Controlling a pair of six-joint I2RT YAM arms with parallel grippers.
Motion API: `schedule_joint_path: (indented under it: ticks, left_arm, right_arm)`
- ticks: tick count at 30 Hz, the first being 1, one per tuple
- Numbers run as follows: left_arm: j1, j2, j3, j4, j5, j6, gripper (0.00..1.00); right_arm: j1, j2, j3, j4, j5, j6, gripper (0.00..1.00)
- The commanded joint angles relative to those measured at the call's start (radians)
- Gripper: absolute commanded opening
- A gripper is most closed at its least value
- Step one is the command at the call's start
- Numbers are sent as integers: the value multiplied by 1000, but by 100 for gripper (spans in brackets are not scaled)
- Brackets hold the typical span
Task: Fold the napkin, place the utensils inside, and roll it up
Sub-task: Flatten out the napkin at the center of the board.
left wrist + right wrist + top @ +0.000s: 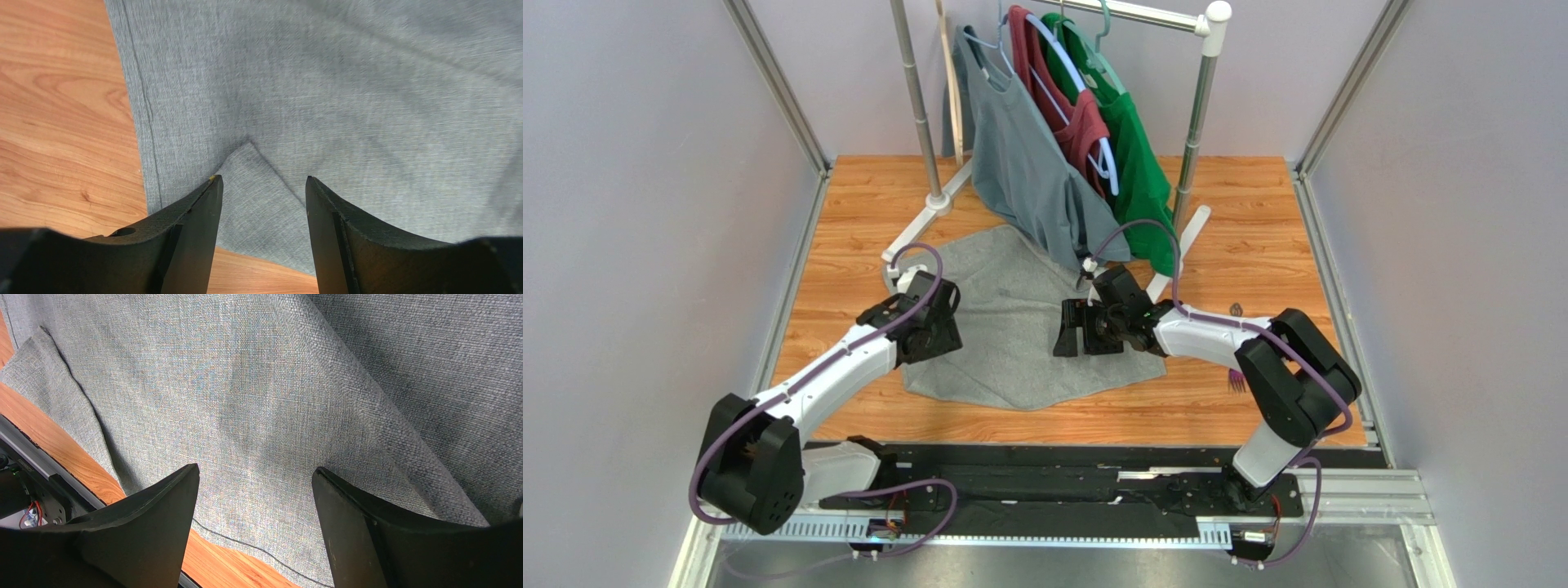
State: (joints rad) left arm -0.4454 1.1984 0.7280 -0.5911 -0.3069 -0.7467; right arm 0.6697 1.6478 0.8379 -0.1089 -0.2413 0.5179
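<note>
**Both grippers over the napkin, first fold barely begun**

Left gripper [261, 184] fingers sit closest to the lens, spread apart and pointing down at the left edge of the napkin [344, 92]. A small turned-over corner [261, 208] of the cloth lies in the gap between them. The jaws are not clamped on it; whether the tips touch the fabric cannot be told.

On the napkin's right side, the right gripper [255, 471] is also wide open and holds nothing. It hovers above the cloth near the hemmed near edge, and a long raised crease runs off beyond it.

Seen from above, the napkin lies spread in an uneven shape on the wooden desk [854, 208]. Its far part sits under the grey shirt [1020, 159] hanging from the rack [922, 110] behind it. The fork [1236, 381] lies on the desk well to the right of the napkin. Its purplish tines show on the near side of the right arm, its handle end on the far side.

By these views the task is at its very start. Apart from that one flipped corner and a loose crease, there is no proper fold. The fork lies outside the cloth and no rolling has begun. What is left is nearly everything:

- gripping an edge or corner and folding the napkin over
- carrying the fork onto it
- rolling the bundle up
</note>
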Motion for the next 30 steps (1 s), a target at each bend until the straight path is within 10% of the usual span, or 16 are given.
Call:
schedule_joint_path:
  ticks: [1,19,30]
  left_arm:
    - [-1,32,-41,51,-14,-45,61]
    - [4,119,-85,131,-98,-94,64]
    - [4,70,-121,113,-60,-97,50]
  right_arm:
    - [-2,6,-26,-55,13,-10,75]
    - [-2,-3,-20,-55,2,1,75]
    - [-2,-5,-17,-52,-1,7,75]
